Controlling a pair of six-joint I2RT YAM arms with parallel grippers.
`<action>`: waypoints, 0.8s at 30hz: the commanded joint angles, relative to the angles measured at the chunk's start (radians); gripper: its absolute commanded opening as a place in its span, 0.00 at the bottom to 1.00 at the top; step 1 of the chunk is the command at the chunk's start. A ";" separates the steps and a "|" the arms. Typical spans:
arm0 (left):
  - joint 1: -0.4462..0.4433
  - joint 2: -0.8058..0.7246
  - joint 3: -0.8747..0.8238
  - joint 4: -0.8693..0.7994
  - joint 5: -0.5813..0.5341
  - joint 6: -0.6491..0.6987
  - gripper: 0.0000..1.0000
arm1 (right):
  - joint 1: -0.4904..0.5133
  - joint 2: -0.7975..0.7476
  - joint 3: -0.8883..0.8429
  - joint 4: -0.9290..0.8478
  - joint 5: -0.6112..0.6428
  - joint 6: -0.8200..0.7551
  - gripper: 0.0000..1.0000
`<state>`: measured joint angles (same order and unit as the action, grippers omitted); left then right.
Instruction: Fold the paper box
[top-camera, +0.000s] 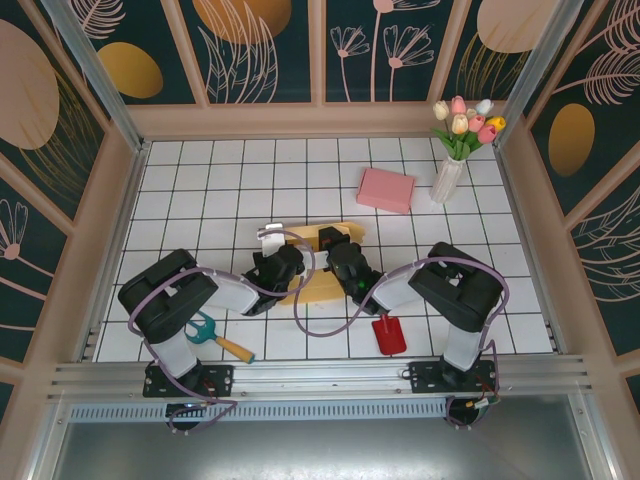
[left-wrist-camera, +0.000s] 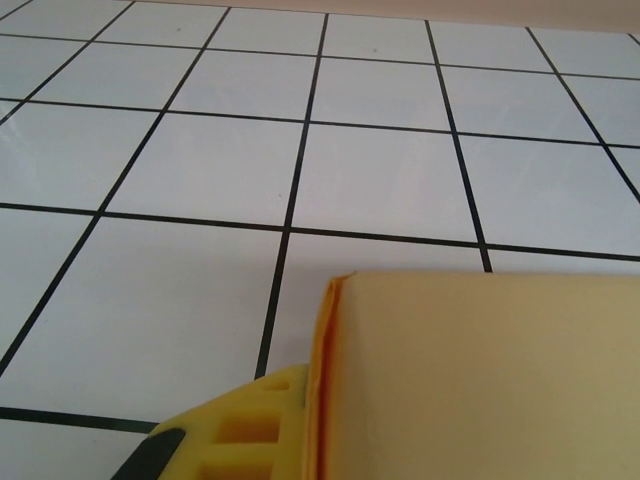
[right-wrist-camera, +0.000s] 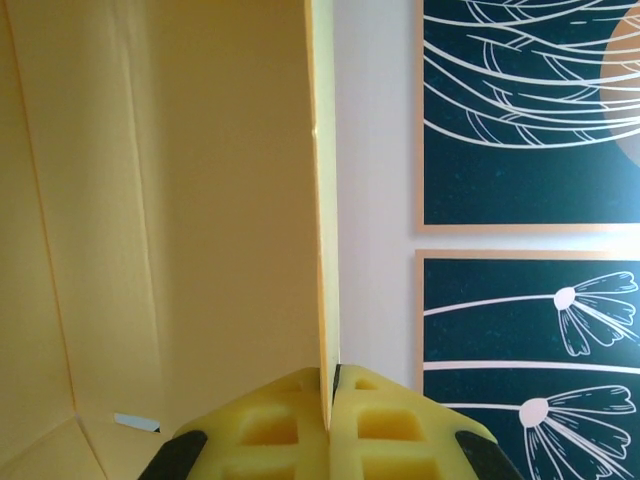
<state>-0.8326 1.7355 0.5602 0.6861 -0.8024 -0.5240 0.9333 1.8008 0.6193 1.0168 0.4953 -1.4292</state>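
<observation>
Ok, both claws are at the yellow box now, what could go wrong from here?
The right claw is shut on a thin panel edge of the paper box; a pull may tear or miscrease it.
At the left claw, the panel lies against one finger and the other is hidden, so the grip may be partial and slip.
Both claws sit close together over the box and could collide.
</observation>
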 joint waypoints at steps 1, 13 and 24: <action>0.052 0.005 -0.042 0.030 -0.108 -0.013 0.21 | -0.007 0.040 -0.053 -0.162 0.023 0.053 0.00; 0.051 -0.118 -0.128 0.141 0.196 0.055 0.45 | -0.006 0.065 -0.054 -0.135 0.028 0.053 0.00; 0.052 -0.122 -0.208 0.177 0.184 0.130 0.48 | -0.005 0.069 -0.067 -0.135 0.033 0.061 0.00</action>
<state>-0.7910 1.5856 0.3607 0.8326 -0.5861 -0.4370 0.9333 1.8160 0.6102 1.0542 0.5076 -1.4075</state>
